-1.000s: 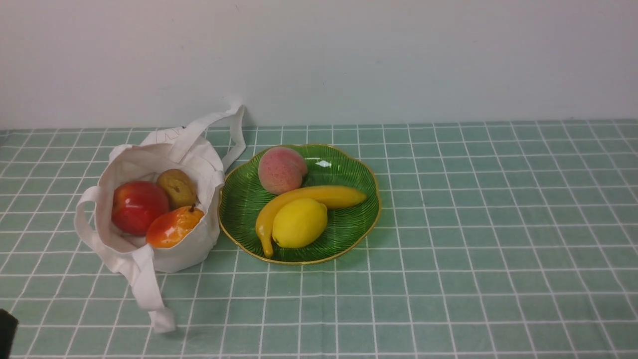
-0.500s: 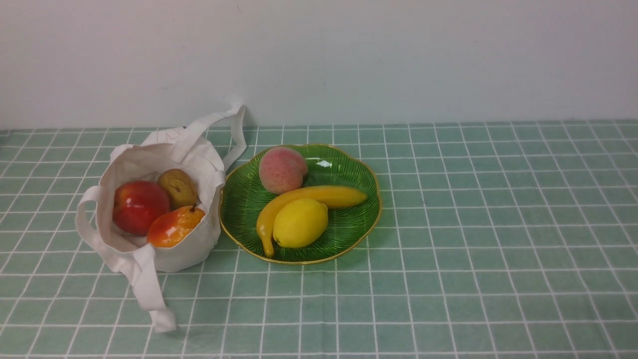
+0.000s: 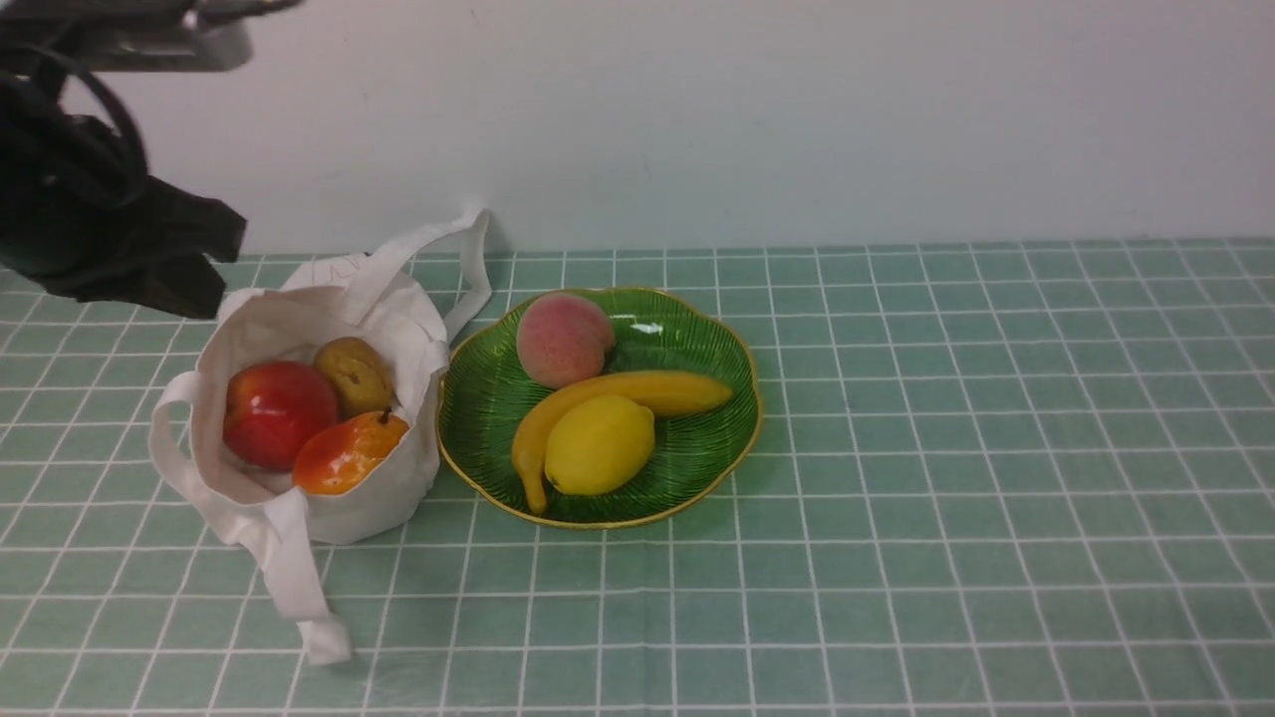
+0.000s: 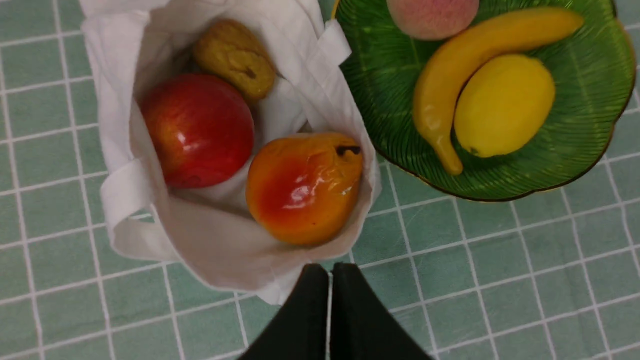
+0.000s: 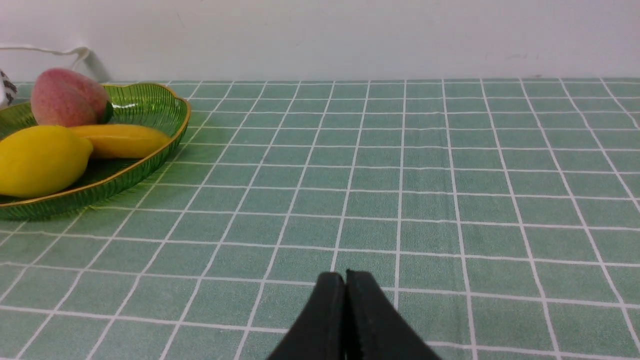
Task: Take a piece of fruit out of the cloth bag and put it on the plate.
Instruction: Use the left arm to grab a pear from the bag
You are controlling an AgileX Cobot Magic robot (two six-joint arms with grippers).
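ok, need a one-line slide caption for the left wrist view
Shut left gripper looks down into off-white cloth bag holding glossy orange-red pear and red apple; green ribbed glass plate alongside.

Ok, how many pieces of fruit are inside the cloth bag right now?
3: a red apple on the side away from the plate, a brownish fruit at the back, and the orange pear at the front. Others may lie hidden underneath.

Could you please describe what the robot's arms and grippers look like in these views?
The left arm is matte black, with a black cable looping beside it and a grey metal part at its top. The left gripper and the right gripper each show two plain black fingers, tapering to narrow tips. No markings are visible.
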